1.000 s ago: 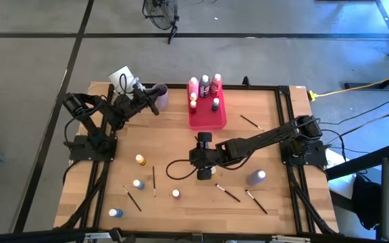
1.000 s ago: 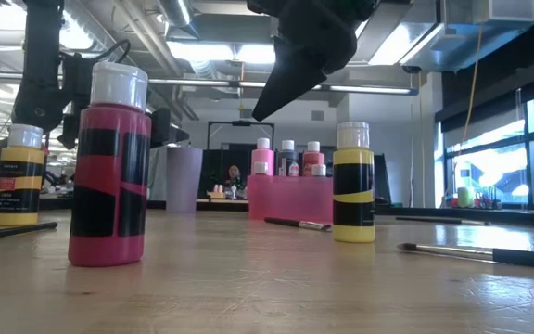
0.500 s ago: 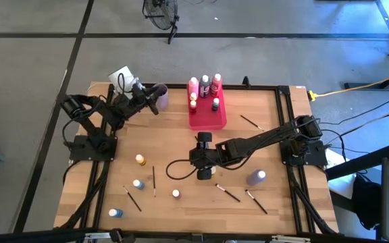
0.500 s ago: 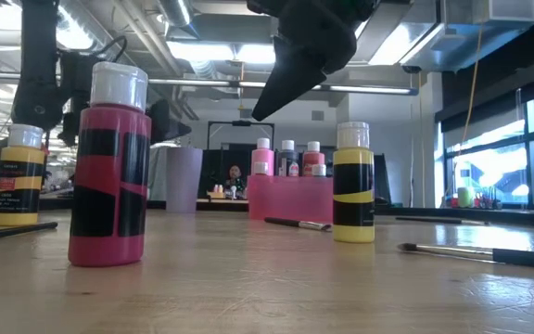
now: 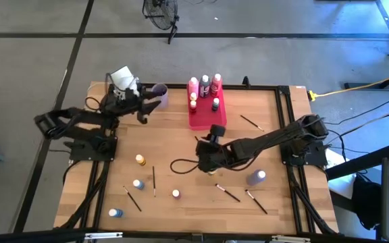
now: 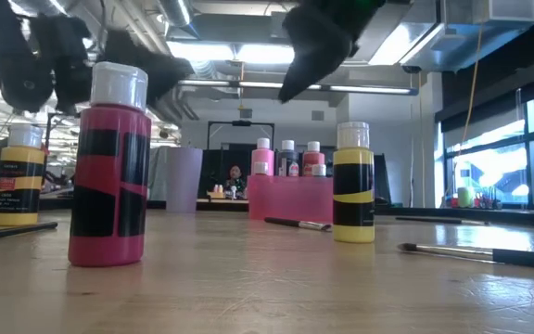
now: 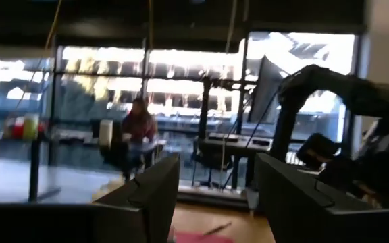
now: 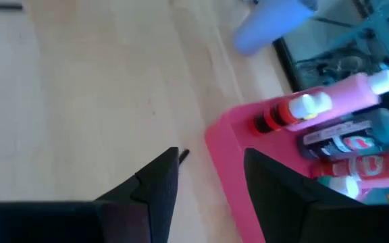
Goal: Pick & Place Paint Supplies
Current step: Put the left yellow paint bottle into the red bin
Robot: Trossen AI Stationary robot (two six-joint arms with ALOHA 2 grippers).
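Hovering over the middle of the worktop (image 5: 181, 169), the right gripper (image 5: 213, 132) has its fingers (image 8: 155, 183) apart with nothing between them; a paintbrush tip peeks out just beside one finger in the right wrist view. Nearest it, judged from above, lies a paintbrush (image 5: 227, 193) almost directly beneath, its long axis slanting across the boards, so the right arm is the closer one. Beyond that, a purple bottle (image 5: 256, 177) stands upright, and small light-capped bottles (image 5: 140, 160) stand well apart at front left. Farther back sits the pink tray (image 5: 206, 120) with bottles in it. At the far left corner, the left gripper (image 5: 140, 108) hangs near the lilac cup (image 5: 159, 96), fingers (image 7: 155, 192) parted and empty.
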